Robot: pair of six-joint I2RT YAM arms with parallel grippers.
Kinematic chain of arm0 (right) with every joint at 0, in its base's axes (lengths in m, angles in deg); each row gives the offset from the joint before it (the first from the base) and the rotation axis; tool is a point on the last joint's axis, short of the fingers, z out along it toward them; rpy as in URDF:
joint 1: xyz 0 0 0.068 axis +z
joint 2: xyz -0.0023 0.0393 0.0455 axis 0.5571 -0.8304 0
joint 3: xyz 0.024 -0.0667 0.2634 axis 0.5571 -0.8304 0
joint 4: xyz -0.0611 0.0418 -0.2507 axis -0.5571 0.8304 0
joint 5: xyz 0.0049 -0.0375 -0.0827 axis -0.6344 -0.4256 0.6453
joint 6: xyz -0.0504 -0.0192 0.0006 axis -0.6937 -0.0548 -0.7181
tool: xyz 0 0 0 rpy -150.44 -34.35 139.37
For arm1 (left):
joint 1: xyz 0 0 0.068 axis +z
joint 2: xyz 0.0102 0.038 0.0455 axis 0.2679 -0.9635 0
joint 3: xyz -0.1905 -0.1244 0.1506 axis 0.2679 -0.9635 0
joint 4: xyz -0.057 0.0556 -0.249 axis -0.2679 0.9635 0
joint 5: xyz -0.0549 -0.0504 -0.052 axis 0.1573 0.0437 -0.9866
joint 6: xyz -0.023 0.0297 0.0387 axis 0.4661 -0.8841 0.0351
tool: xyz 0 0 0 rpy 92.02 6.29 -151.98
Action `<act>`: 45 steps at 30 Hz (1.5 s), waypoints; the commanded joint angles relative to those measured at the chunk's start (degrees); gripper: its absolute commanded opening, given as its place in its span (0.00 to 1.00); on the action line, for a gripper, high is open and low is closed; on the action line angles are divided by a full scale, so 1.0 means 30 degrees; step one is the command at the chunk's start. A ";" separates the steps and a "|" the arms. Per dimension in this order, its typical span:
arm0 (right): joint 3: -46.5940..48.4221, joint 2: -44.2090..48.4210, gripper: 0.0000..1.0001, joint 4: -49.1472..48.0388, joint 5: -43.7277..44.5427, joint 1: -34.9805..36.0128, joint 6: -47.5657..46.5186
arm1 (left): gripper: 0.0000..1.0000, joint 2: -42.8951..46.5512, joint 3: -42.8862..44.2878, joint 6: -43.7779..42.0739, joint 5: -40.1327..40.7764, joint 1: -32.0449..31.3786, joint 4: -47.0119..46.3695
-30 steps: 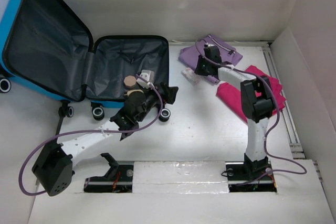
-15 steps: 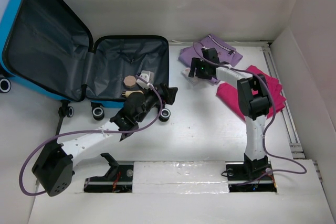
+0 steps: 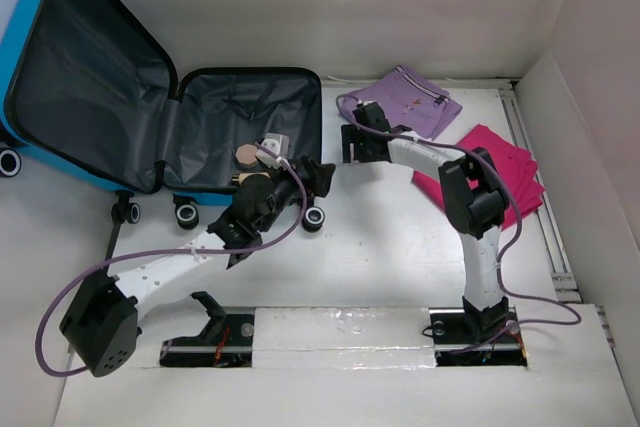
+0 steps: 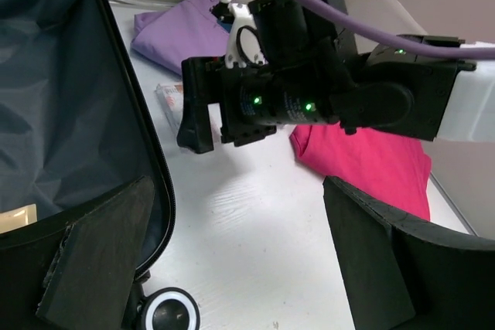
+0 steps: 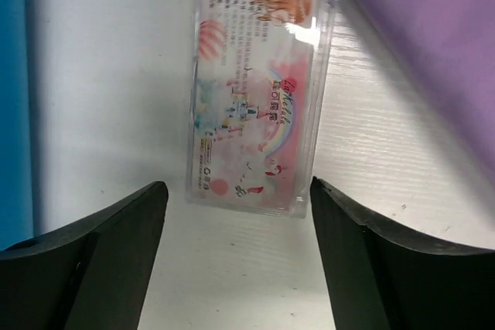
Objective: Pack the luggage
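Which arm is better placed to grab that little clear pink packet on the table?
Right. The right tool hangs open directly over the packet, a finger on each side. The left tool, also open, sits farther off by the luggage.

Your left gripper [image 4: 237,191] stands wide open, its fingers [image 4: 100,260] framing bare white table [image 4: 255,229]. On your left, the luggage [image 4: 62,113] shows dark grey lining and a black rim, with one wheel [image 4: 170,316] at the bottom edge. Dead ahead the right gripper [image 4: 203,138] hangs, green lights glowing, pointing down just beside a small clear packet [image 4: 168,98]. Purple cloth [image 4: 182,28] lies behind it, pink cloth [image 4: 371,160] to the right.
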 commanded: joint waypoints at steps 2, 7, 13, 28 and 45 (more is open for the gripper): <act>0.1062 -0.0613 0.76 0.1170 0.2977 0.0637 0.0276 | 0.87 0.1034 -0.0310 -0.0083 0.0374 0.0118 -0.0789; -0.0139 -0.0408 0.57 0.0262 0.3358 0.0639 0.1069 | 0.87 0.1447 -0.0485 0.0093 0.1514 0.0118 -0.0557; 0.0650 -0.0584 0.77 0.1197 0.3534 0.0639 0.1069 | 0.87 0.2909 -0.1101 0.0503 0.2686 0.0321 -0.0672; 0.1355 0.0234 0.80 0.0672 0.3270 0.0990 0.1890 | 0.87 0.3146 -0.1276 0.0679 0.2483 0.0323 -0.0672; 0.2520 -0.0728 0.81 -0.0006 0.2712 0.0787 0.3031 | 0.87 0.3322 -0.1276 0.0679 0.2278 0.0323 -0.0672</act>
